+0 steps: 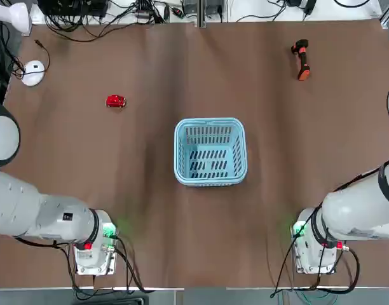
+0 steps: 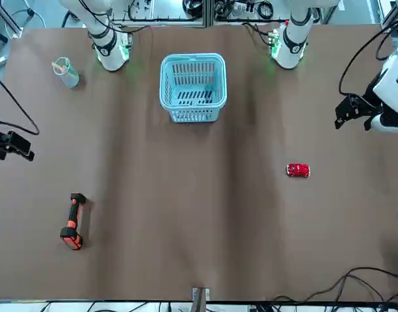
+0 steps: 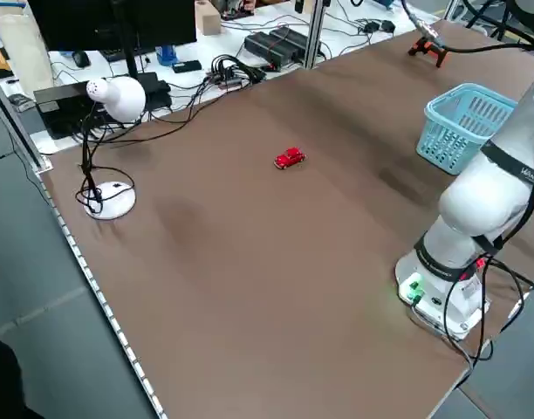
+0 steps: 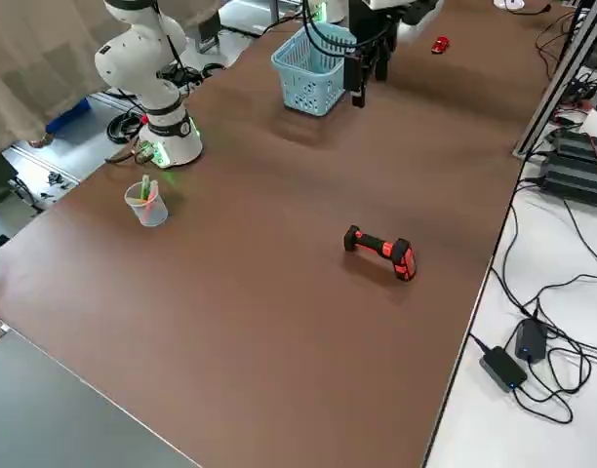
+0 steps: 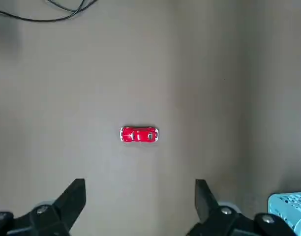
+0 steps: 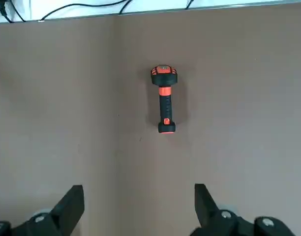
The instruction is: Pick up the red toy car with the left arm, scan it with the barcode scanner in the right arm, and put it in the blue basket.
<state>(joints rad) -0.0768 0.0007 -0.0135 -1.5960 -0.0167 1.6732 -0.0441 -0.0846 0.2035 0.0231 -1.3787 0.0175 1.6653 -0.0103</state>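
The red toy car (image 1: pixel 116 101) stands alone on the brown table, left of the blue basket (image 1: pixel 210 151). In the left wrist view the car (image 5: pixel 139 134) lies below and beyond my left gripper (image 5: pixel 139 186), which hovers open and holds nothing. The barcode scanner (image 1: pixel 301 59) lies flat at the far right of the table. My right gripper (image 6: pixel 138 191) hangs open above the table, with the scanner (image 6: pixel 165 98) some way ahead of it. In the front view the left gripper (image 2: pixel 352 112) and the right gripper (image 2: pixel 13 146) sit at opposite table edges.
A white lamp stands at the far left edge. A clear cup (image 2: pixel 66 72) stands by the right arm's base. Cables and devices line the far edge. Bare table lies between the car, basket and scanner.
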